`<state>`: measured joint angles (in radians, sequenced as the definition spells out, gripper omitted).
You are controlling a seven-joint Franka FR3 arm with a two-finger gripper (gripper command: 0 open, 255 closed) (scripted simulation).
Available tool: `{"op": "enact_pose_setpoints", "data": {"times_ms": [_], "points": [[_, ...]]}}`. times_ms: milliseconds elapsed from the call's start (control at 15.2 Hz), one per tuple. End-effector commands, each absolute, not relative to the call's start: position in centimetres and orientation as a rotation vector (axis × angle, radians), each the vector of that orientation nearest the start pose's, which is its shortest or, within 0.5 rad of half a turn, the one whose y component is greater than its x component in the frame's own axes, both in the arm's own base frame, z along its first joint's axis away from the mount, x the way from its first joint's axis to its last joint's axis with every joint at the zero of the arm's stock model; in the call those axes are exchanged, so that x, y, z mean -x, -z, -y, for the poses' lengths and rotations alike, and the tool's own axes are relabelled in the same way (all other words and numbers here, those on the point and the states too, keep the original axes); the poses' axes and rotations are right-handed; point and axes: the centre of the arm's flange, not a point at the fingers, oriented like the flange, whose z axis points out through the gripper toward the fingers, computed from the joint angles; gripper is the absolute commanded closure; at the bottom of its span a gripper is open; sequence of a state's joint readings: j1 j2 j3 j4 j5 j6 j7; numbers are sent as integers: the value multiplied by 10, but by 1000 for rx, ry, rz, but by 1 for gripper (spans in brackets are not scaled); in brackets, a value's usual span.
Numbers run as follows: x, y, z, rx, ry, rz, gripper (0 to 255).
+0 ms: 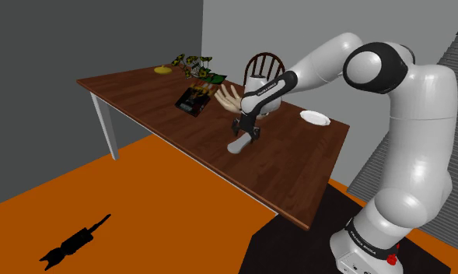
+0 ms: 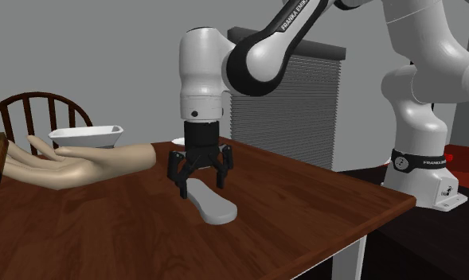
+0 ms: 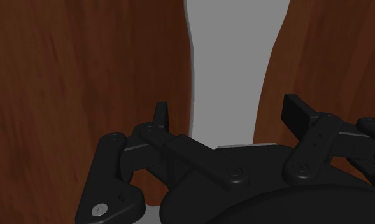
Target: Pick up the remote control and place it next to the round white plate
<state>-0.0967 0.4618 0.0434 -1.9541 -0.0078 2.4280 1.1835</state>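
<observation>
On the table (image 1: 134, 97), whose top is a reddish-brown wood with streaky grain, lies the remote control (image 2: 213, 205). It is a plain, smooth grey slab, long and thin, with rounded ends and no visible buttons. In the wrist view it narrows to a waist near the gripper (image 2: 201, 188) and flares wider at its far end. It lies flat, and its long axis runs out from under the gripper toward the second exterior view's lower right.

The black fingers stand apart, one on each side of the remote's narrow part, across its width. In the wrist view a strip of wood shows between each fingertip and the grey body, so they do not clasp it.

The round white plate (image 1: 315, 117) sits well apart from the remote, toward the shoulder view's right, near the table's edge. A skin-coloured model hand (image 2: 73, 163) lies palm up to the second exterior view's left of the gripper. A white dish (image 2: 85, 137) and a wooden spindle-back chair (image 2: 33, 111) are behind it.
</observation>
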Motion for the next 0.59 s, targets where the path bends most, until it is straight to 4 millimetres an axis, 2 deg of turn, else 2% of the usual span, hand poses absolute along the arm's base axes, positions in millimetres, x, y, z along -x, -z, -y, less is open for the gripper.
{"op": "enact_pose_setpoints", "data": {"times_ms": [0, 462, 528], "points": [[-619, -237, 33, 2545, 5, -1809, 0], [-620, -237, 33, 2545, 5, -1809, 0], [-620, -237, 33, 2545, 5, -1809, 255]]}}
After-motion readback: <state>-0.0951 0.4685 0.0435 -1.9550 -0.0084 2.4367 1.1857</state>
